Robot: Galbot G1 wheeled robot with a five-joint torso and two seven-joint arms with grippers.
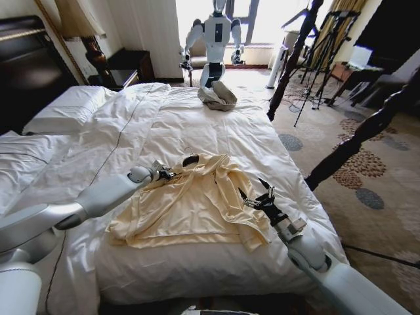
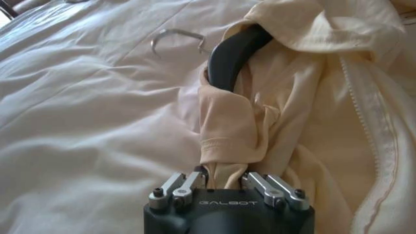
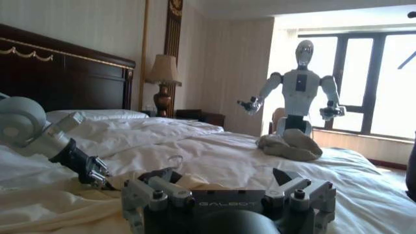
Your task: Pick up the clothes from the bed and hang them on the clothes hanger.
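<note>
The clothes (image 1: pixel 197 207), a cream-yellow top, lie spread on the bed (image 1: pixel 216 125) near its foot. The black clothes hanger (image 1: pixel 190 159) sits at the collar, one arm tucked inside the fabric, its metal hook (image 2: pixel 175 36) resting on the duvet. My left gripper (image 1: pixel 164 173) is at the top's shoulder. In the left wrist view it (image 2: pixel 225 183) is shut on a bunched fold of the clothes (image 2: pixel 227 126) just below the hanger's dark arm (image 2: pixel 231 53). My right gripper (image 1: pixel 258 195) hovers open over the top's other side, fingers (image 3: pixel 156 190) spread with nothing between them.
A grey-beige cloth heap (image 1: pixel 218 96) lies at the bed's far edge, with a white humanoid robot (image 1: pixel 213 39) standing behind it. Dark twisted bedposts (image 1: pixel 292 59) rise on the right, tripods (image 1: pixel 321 46) beyond them. Pillows (image 1: pixel 69 108) and a lamp are at far left.
</note>
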